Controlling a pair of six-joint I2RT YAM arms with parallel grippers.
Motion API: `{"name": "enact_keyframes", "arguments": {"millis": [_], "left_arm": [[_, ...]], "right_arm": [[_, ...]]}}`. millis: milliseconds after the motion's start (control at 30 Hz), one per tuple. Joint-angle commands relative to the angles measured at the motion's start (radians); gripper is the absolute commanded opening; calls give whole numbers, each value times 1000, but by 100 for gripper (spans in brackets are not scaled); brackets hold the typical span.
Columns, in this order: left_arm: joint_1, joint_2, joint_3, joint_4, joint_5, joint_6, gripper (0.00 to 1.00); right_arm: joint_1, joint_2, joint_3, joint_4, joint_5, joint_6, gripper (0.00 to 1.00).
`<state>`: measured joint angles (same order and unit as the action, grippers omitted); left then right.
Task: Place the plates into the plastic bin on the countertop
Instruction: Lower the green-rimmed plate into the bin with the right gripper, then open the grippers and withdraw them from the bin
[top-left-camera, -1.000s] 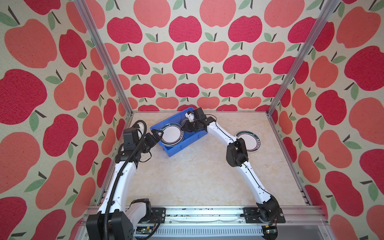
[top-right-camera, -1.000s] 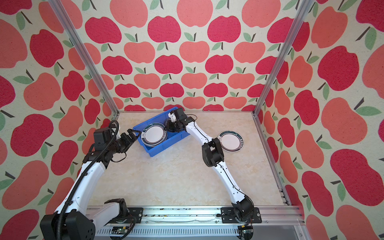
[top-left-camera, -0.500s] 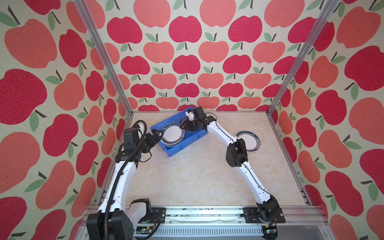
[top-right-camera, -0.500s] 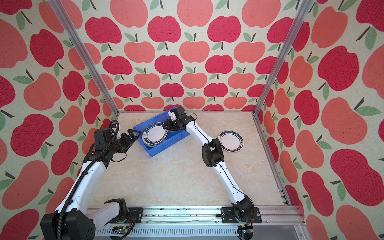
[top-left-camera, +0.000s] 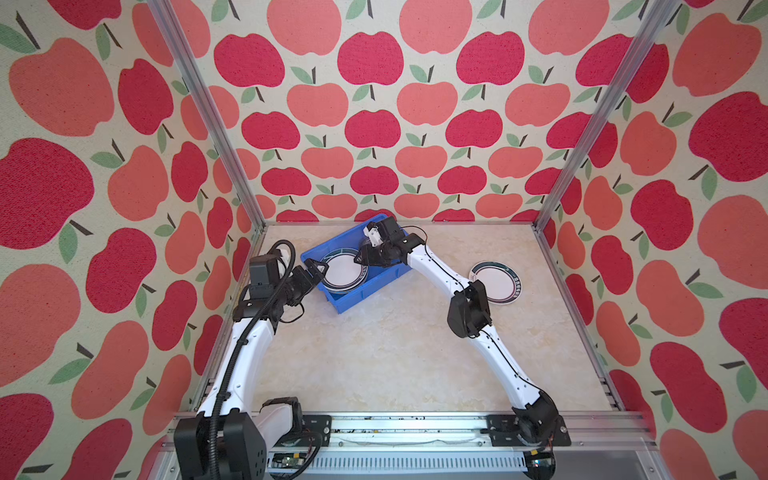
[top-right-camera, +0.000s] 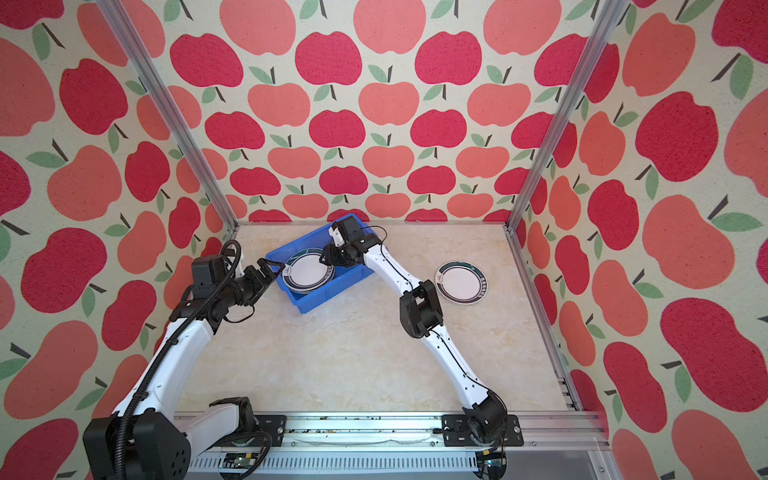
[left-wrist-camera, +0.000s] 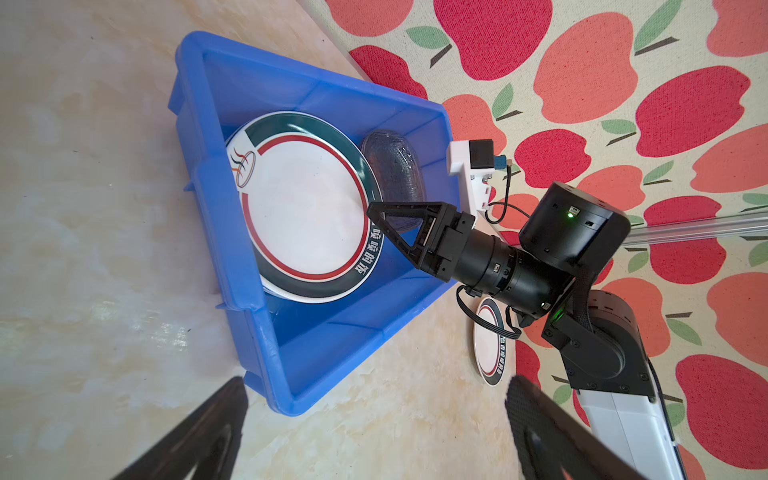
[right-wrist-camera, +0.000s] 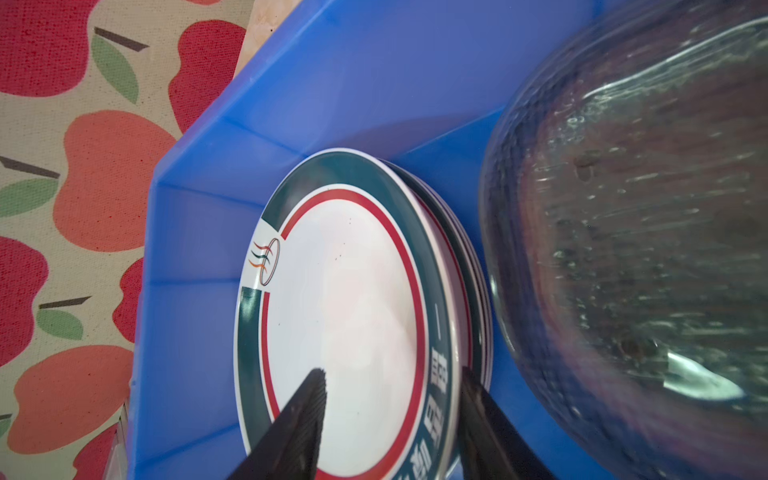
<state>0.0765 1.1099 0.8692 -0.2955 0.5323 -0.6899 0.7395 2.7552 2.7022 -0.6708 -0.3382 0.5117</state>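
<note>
The blue plastic bin (top-left-camera: 363, 293) (top-right-camera: 328, 294) stands at the back left of the countertop (top-left-camera: 395, 353). A white plate with a dark green rim (top-left-camera: 343, 271) (right-wrist-camera: 345, 291) lies on top of a stack of round plates inside it. Clear glass plates (left-wrist-camera: 395, 166) (right-wrist-camera: 644, 249) lie in the bin's far end. My right gripper (top-left-camera: 360, 257) (right-wrist-camera: 390, 372) is open over that plate, one finger above its face and one outside its rim. Beside the bin's near left corner my left gripper (top-left-camera: 316, 268) (left-wrist-camera: 376, 382) is open and holds nothing. Another green-rimmed plate (top-left-camera: 496, 280) (top-right-camera: 461, 282) lies on the countertop at the right.
Apple-patterned walls and aluminium rails close in the countertop on three sides. The bin sits askew, close to the back wall. My right arm's elbow (top-left-camera: 469, 309) hangs just in front of the plate on the countertop.
My right gripper's jaws have spread apart around the rim of the top plate in the bin. Both arms have stayed nearly where they were.
</note>
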Motion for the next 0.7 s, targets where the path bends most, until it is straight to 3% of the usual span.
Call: {"name": "enact_keyframes", "arguments": {"millis": [0,400,667], "left_arm": [[-5,-1,20,16,16,0,99],[-64,7,32,37,11,8,99],[-201,-1,78,32,-58,65,99]], "right_arm": [[8,-35,37,-48,51,-64,56],[6,-117,16,-105,84,-120,56],[-67,-365,-107,-101,101,-186,54]]}}
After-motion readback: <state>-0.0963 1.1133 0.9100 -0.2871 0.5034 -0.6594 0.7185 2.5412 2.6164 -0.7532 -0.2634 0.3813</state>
